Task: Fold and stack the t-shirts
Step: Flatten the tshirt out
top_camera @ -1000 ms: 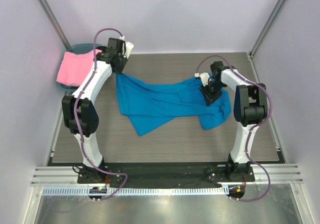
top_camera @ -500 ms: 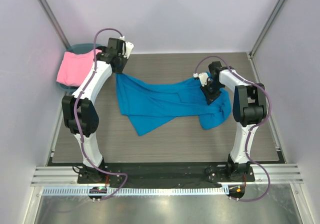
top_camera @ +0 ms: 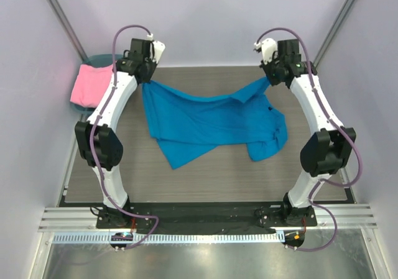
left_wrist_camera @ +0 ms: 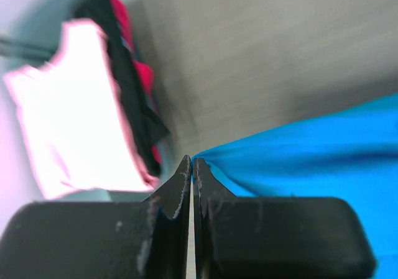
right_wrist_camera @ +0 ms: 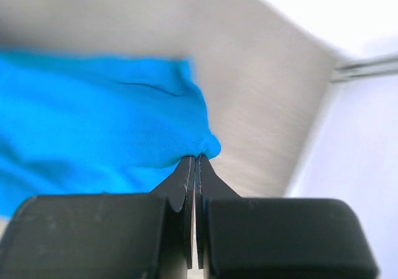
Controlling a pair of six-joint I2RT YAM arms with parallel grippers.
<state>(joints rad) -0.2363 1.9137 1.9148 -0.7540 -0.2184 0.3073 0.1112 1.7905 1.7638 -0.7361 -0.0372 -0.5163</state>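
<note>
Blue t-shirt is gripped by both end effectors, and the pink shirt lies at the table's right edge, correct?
No: the pink shirt lies far left, per the top external view. The left end effector and right end effector do grip the blue t-shirt.

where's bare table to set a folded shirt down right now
Bare table runs as a near strip between the blue t-shirt and the table's near edge, and a narrower far strip beyond the shirt's stretched edge, between the left gripper and right gripper. The middle is covered; the far-left corner holds the pink shirt.
</note>
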